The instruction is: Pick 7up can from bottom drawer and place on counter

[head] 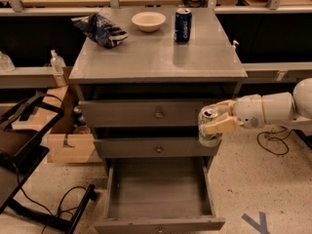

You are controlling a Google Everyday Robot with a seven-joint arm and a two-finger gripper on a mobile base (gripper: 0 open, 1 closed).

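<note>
Claw (218, 121) grips upright pale green-silver 7up can (208, 126), shiny top, beside drawers.

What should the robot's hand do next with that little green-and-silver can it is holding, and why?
Probably lift straight up. The hand grips the pale green-and-silver drink can at the right end of the two shallower grey drawers, below the flat grey counter. The can likely has to clear that top's edge before moving across to be set down.

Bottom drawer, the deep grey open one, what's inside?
Only bare grey floor shows in the bottom drawer; the strip behind its front panel is hidden. The gripper holds the pale green-and-silver 7up can outside, beside the grey middle drawer.
</note>
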